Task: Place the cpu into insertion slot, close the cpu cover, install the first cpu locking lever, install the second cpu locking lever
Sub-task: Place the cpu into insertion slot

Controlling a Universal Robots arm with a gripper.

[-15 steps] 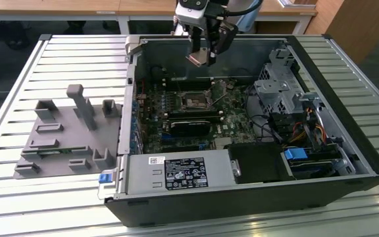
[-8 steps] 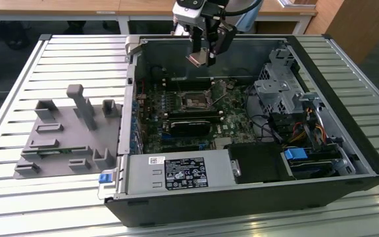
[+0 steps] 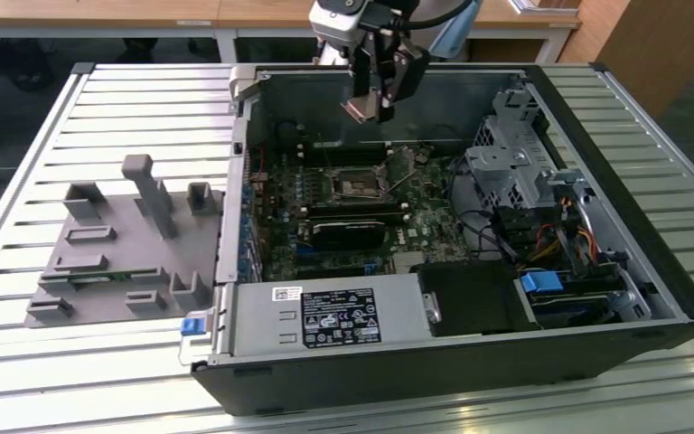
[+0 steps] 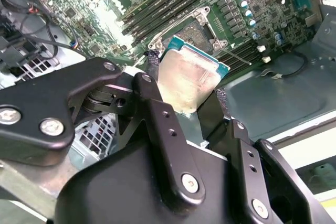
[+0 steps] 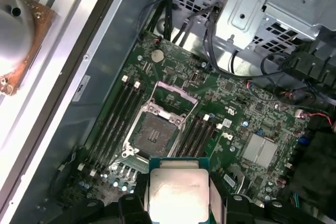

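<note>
Above open insertion slot [image 5: 152, 135], tool [image 4: 185, 85] clamps cpu [image 4: 191, 74], seemingly by edges.

A grey fixture [image 3: 118, 262] is lying on the slatted table [image 3: 154, 99] — just beside the open computer case [image 3: 444, 371], its motherboard [image 5: 241, 108] showing.

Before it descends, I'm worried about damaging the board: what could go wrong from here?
1. The gripper pinches the cpu only by its edges, above the board; a slip would drop it onto components.
2. The cpu looks tilted in the exterior view; landing skewed on the open socket could damage contacts.
3. Memory slots flank the socket closely, so the gripper may hit them.
</note>
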